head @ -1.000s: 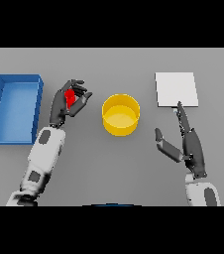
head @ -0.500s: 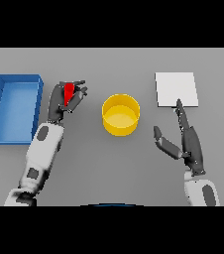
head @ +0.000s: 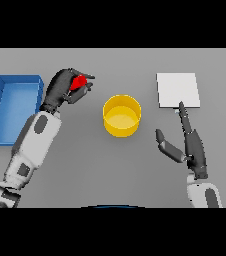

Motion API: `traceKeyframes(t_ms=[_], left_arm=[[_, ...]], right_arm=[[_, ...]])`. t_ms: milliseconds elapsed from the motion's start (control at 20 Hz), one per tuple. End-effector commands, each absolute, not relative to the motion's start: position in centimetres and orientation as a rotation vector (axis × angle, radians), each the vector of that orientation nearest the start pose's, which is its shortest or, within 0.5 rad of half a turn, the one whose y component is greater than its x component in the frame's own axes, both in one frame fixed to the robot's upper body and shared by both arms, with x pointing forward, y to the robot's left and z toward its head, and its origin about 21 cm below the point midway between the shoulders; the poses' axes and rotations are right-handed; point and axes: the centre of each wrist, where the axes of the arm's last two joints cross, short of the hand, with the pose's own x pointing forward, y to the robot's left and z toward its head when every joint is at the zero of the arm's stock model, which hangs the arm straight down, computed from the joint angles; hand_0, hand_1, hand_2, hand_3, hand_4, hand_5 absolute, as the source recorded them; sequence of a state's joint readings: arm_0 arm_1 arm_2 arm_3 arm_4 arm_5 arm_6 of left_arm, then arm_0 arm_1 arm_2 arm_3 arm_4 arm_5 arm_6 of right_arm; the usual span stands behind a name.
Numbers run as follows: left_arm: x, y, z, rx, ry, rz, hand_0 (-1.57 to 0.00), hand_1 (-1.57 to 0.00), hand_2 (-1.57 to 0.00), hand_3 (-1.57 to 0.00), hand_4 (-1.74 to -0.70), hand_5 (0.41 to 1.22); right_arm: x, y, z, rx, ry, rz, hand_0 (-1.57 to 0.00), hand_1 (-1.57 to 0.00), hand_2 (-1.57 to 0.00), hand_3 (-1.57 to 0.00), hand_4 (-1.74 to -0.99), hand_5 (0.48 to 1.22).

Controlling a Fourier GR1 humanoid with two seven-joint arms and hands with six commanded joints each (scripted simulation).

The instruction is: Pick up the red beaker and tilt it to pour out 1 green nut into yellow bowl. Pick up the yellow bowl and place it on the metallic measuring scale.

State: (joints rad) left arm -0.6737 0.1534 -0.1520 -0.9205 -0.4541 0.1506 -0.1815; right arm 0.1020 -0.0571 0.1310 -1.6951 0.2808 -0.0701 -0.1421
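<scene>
We've got the left hand (head: 60, 90) clamped round the red beaker (head: 78, 81), right hand (head: 191, 145) open, so next it needs carrying over the yellow bowl (head: 121, 116) and tipping.

Left hand (head: 64, 89) has its fingers curled round the red beaker (head: 78, 82), up off the table, between the blue tray (head: 0, 107) and the yellow bowl (head: 121, 116), apart from both. Bowl sits upright mid-table. Right hand (head: 191, 145) is held on edge, fingers straight, thumb splayed, fingertips hovering over the near edge of the metallic scale (head: 178, 89). Bowl contents: none.
</scene>
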Motion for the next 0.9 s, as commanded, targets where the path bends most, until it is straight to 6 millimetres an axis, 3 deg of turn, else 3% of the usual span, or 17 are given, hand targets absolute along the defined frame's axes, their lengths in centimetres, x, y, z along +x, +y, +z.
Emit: traceKeyframes(t_ms=[0,150,250,350,600,800,850], left_arm=[[39.3,17.0,4.3,0.424,-1.754,-0.811,-1.56,-1.56,-1.56,-1.55,-1.74,1.127],[38.7,16.4,4.9,0.435,-1.741,-0.877,-1.56,-1.56,-1.56,-1.55,-1.74,1.136],[38.8,15.7,5.9,0.497,-1.711,-1.015,-1.56,-1.56,-1.56,-1.56,-1.74,1.149],[39.3,14.5,7.6,0.590,-1.681,-1.200,-1.57,-1.57,-1.57,-1.56,-1.74,1.153],[40.4,11.7,9.5,0.749,-1.545,-1.651,-1.57,-1.57,-1.57,-1.57,-1.74,1.199],[40.8,9.3,10.6,0.851,-1.385,-1.940,-1.57,-1.57,-1.57,-1.57,-1.58,1.212],[40.9,8.8,10.7,0.872,-1.341,-1.994,-1.57,-1.57,-1.57,-1.57,-1.61,1.214]], right_arm=[[22.4,-21.9,1.1,-0.227,-1.747,0.296,0.00,0.00,0.00,0.00,-1.092,0.667],[22.2,-21.8,1.0,-0.228,-1.732,0.307,0.00,0.00,0.00,0.00,-1.092,0.664],[22.2,-21.6,0.7,-0.213,-1.728,0.305,0.00,0.00,0.00,0.00,-1.096,0.670],[22.2,-21.7,0.7,-0.202,-1.748,0.311,0.00,0.00,0.00,0.00,-1.069,0.685],[22.1,-21.6,1.0,-0.222,-1.740,0.310,0.00,0.00,0.00,0.00,-1.068,0.689],[22.0,-21.3,0.6,-0.192,-1.756,0.302,0.00,0.00,0.00,0.00,-1.063,0.681],[22.1,-21.1,0.6,-0.188,-1.732,0.295,0.00,0.00,0.00,0.00,-1.060,0.675]])
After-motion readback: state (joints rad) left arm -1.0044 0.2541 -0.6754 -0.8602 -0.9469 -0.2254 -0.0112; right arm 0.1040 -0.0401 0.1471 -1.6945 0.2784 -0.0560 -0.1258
